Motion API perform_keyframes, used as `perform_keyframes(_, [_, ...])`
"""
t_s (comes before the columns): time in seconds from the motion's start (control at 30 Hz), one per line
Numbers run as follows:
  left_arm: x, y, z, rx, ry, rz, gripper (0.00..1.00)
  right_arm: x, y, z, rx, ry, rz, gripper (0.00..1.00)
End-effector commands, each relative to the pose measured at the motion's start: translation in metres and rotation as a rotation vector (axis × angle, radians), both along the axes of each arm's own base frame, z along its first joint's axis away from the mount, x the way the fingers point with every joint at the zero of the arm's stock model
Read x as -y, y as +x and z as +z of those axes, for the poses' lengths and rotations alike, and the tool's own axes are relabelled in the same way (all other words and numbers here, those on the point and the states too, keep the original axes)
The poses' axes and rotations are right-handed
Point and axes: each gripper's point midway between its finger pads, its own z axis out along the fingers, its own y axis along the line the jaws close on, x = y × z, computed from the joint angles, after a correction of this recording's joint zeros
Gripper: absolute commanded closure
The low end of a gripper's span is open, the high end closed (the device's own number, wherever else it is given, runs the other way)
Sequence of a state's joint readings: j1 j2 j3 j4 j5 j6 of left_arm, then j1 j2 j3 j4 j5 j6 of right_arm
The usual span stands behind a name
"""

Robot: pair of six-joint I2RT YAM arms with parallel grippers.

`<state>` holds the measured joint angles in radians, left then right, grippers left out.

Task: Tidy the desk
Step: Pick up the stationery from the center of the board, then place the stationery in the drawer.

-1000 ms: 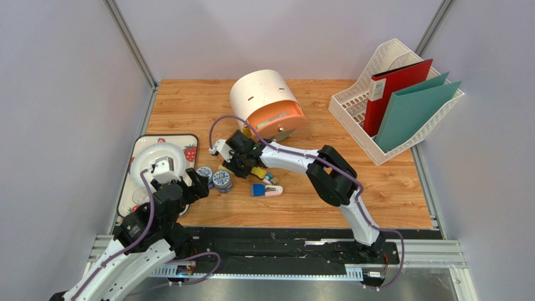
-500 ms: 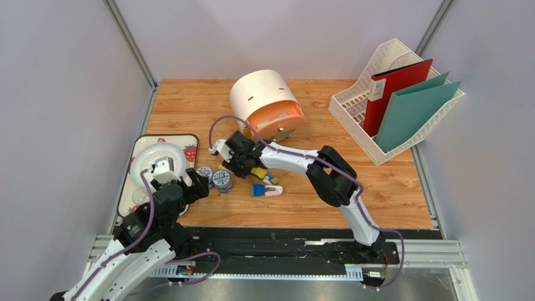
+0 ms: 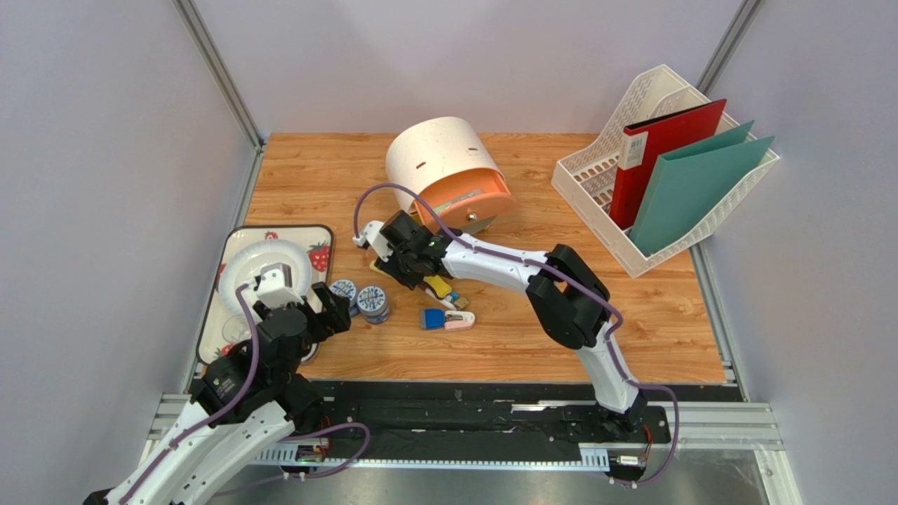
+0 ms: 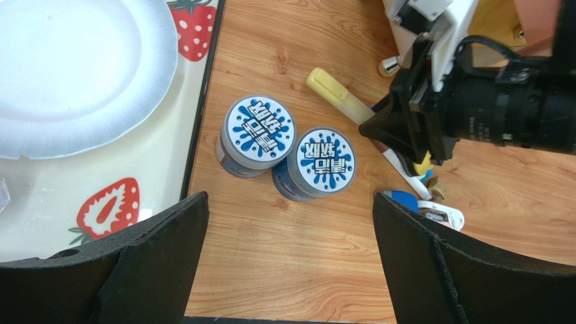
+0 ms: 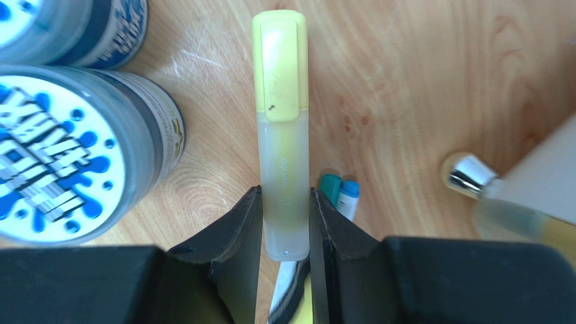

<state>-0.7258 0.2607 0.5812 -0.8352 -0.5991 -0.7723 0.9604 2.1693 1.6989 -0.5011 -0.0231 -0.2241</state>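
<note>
On the wood-grain desk (image 3: 316,179) two blue-topped round cans (image 3: 358,297) stand side by side. My right gripper (image 5: 284,196) is shut on the rear end of a yellow highlighter (image 5: 280,88), which points past the cans (image 5: 54,169). In the top view this gripper (image 3: 395,261) sits just right of the cans, in front of the orange drawer. My left gripper (image 4: 289,210) hangs open over bare desk just near of the cans (image 4: 291,145), with nothing between its fingers (image 4: 162,243). The highlighter (image 4: 338,94) and right gripper (image 4: 405,128) show beyond them.
A strawberry-print tray (image 3: 316,250) with a white plate lies at the left edge. Loose pens (image 3: 448,295) and a blue-white item (image 3: 446,319) lie right of the cans. A cream cylinder with an orange drawer (image 3: 453,179) stands behind. A white file rack (image 3: 590,174) holds red and teal folders.
My right gripper has shifted a little toward the back and turned, keeping the highlighter. The left arm and the cans have not moved.
</note>
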Motion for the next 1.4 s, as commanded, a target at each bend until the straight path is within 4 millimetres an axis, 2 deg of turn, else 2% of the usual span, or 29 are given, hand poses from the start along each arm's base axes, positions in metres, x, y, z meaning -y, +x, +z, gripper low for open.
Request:
perform_keyframes(0.0, [0.000,-0.001,0.013,0.028,-0.027,0.000,0.01,-0.003,0.009,0.057,0.078,0.107,-0.035,1.00])
perform_keyframes(0.2, [-0.002,-0.001,0.014,0.032,-0.025,0.001,0.01,0.003,0.012,0.082,0.119,0.131,-0.062,1.00])
perform_keyframes(0.37, [-0.002,-0.001,0.016,0.038,-0.031,0.000,0.01,0.007,0.004,0.114,0.135,0.181,-0.052,1.00])
perform_keyframes(0.43, [-0.002,-0.001,0.017,0.041,-0.031,-0.002,0.01,0.010,0.000,0.120,0.140,0.187,-0.050,1.00])
perform_keyframes(0.47, [-0.002,-0.002,0.018,0.041,-0.034,-0.002,0.01,0.008,-0.008,0.133,0.129,0.225,-0.019,1.00])
perform_keyframes(0.67, [-0.004,-0.003,0.021,0.053,-0.038,0.001,0.01,0.013,-0.032,0.167,0.122,0.283,0.036,1.00])
perform_keyframes(0.7, [-0.004,-0.003,0.021,0.052,-0.037,0.001,0.01,0.016,-0.038,0.181,0.137,0.306,0.049,1.00])
perform_keyframes(0.77, [-0.004,-0.003,0.023,0.055,-0.042,0.001,0.01,0.020,-0.045,0.191,0.138,0.326,0.065,1.00])
perform_keyframes(0.83, [-0.004,-0.004,0.024,0.057,-0.040,0.000,0.01,0.025,-0.052,0.213,0.165,0.368,0.074,1.00])
perform_keyframes(0.9, [-0.005,-0.004,0.028,0.061,-0.043,-0.002,0.01,0.032,-0.053,0.224,0.189,0.382,0.067,1.00])
perform_keyframes(0.93, [-0.005,-0.004,0.030,0.065,-0.043,-0.003,0.01,0.038,-0.054,0.239,0.217,0.403,0.061,1.00])
perform_keyframes(1.03, [-0.002,-0.004,0.039,0.081,-0.030,-0.032,0.01,0.056,-0.049,0.259,0.298,0.402,0.012,1.00])
perform_keyframes(1.1, [0.001,-0.003,0.045,0.090,-0.023,-0.052,0.01,0.072,-0.037,0.268,0.364,0.376,-0.062,1.00])
perform_keyframes(1.37, [0.020,0.004,0.068,0.089,0.059,-0.171,0.01,0.125,-0.020,0.303,0.537,0.295,-0.224,1.00])
